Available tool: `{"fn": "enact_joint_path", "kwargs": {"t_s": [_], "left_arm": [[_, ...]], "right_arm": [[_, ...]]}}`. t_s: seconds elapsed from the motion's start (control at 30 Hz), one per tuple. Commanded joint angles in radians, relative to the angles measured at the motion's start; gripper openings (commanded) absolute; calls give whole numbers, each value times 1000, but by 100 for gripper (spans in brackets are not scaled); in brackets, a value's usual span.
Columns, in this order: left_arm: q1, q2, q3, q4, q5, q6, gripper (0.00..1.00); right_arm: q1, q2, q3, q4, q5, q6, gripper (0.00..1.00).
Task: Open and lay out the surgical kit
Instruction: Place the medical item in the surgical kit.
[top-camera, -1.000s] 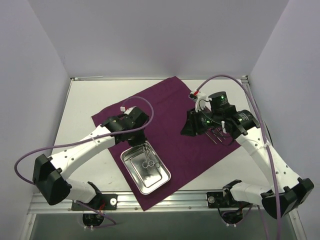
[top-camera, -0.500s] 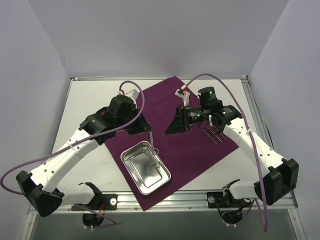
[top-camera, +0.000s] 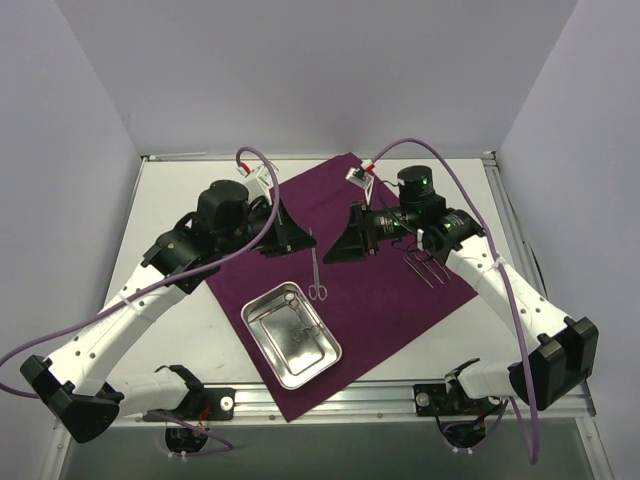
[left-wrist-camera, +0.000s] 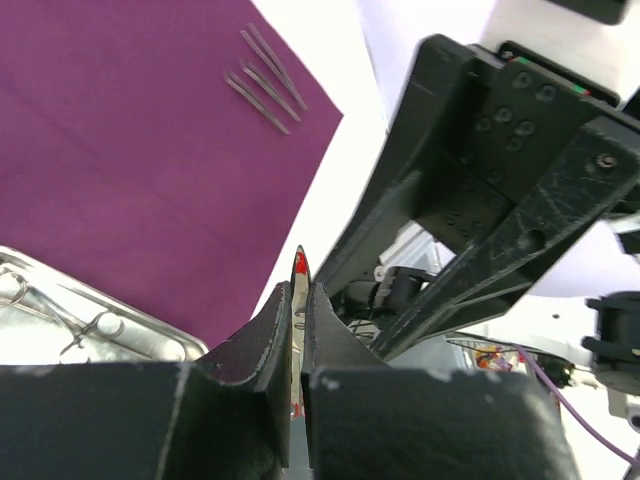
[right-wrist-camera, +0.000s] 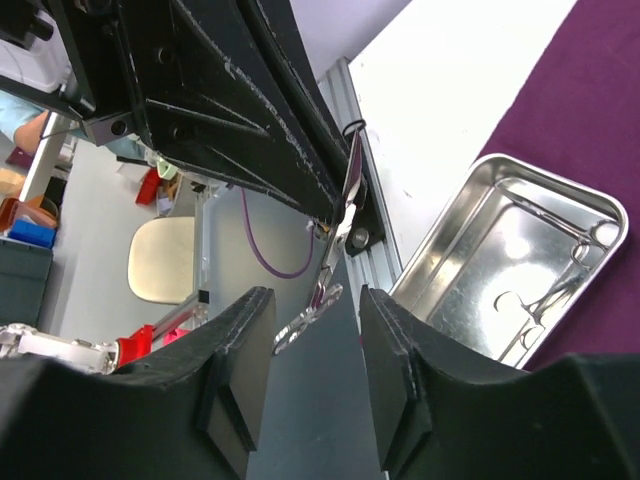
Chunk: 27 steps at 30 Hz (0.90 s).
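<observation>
The maroon cloth wrap (top-camera: 350, 200) lies spread open on the table. The steel tray (top-camera: 266, 350) sits on its near corner, with ring-handled instruments (top-camera: 300, 328) inside. My left gripper (top-camera: 306, 236) is shut on the tip of a slim ring-handled instrument (top-camera: 316, 272), which hangs above the cloth beside the tray. In the left wrist view its tip (left-wrist-camera: 299, 266) pokes out between the closed jaws (left-wrist-camera: 298, 290). My right gripper (top-camera: 333, 256) is open, facing the left one; in the right wrist view the ring handles (right-wrist-camera: 322, 298) hang between its spread fingers (right-wrist-camera: 313, 297) without touching them.
Several instruments (top-camera: 425, 268) lie in a row on the cloth's right side, also in the left wrist view (left-wrist-camera: 265, 80). The tray shows in the right wrist view (right-wrist-camera: 470, 290) and the left wrist view (left-wrist-camera: 150, 335). White walls enclose the table; a metal rail (top-camera: 330, 395) runs along the near edge.
My left gripper has lifted an instrument out of the tray and swung up and right. My right gripper has moved left to meet it, open.
</observation>
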Motion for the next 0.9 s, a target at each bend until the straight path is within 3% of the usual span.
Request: {"fn": "enact_joint_path", "kwargs": {"t_s": [0.0, 0.3, 0.7, 0.8, 0.87], "left_arm": [[12, -28, 45, 98, 57, -14, 2], [26, -19, 66, 83, 64, -37, 2], [27, 16, 100, 52, 30, -62, 2], [26, 29, 107, 52, 31, -59, 2], [27, 32, 111, 46, 30, -59, 2]], "right_arm": [[17, -1, 15, 104, -48, 49, 41], [38, 16, 17, 105, -50, 50, 42], [75, 52, 77, 26, 90, 35, 36], [96, 78, 101, 17, 116, 35, 32], [109, 95, 123, -17, 121, 21, 18]]}}
